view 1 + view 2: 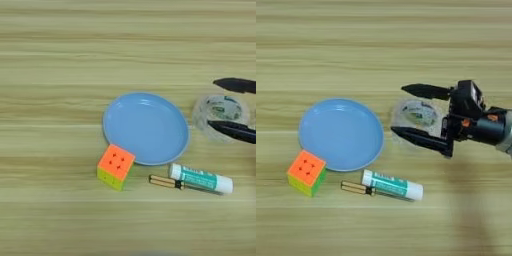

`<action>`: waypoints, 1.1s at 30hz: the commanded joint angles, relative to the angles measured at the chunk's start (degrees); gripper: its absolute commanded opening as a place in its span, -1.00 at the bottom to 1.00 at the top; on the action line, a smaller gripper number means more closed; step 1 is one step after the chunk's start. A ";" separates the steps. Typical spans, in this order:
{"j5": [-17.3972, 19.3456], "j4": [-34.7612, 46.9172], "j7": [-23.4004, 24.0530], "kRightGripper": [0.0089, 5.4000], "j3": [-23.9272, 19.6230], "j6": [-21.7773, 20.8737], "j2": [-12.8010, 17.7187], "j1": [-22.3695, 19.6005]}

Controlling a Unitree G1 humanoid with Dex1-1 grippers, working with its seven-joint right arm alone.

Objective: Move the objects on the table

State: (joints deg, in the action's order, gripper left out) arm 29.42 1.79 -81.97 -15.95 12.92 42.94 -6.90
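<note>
The objects lie on the table [381, 45] around the hand [403, 111], whose two black fingers [423, 91] are spread wide, well above the clear tape roll [417, 113]. To its left sits the round light-blue plate [340, 134]. Nearer the camera lie the white-green glue stick [392, 185] and thin brown-yellow stick [354, 188], side by side. Farthest left stands the orange-and-yellow puzzle cube [306, 172].

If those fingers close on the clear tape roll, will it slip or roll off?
Probably not roll: the tape roll lies flat on the table. Its clear, smooth-looking wall might slip. If the open fingers come down and grip it, it may squash slightly, being a hollow ring.
</note>
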 commanded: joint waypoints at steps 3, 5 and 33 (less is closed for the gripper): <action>-3.04 4.46 -1.36 0.99 0.61 -4.42 4.79 3.09; -4.54 4.20 -1.06 0.99 1.30 -5.65 4.76 3.81; -14.22 -3.51 -1.08 0.99 6.75 -13.71 5.80 7.44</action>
State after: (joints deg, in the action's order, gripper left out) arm 16.07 -2.03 -85.37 -8.13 1.32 45.02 2.63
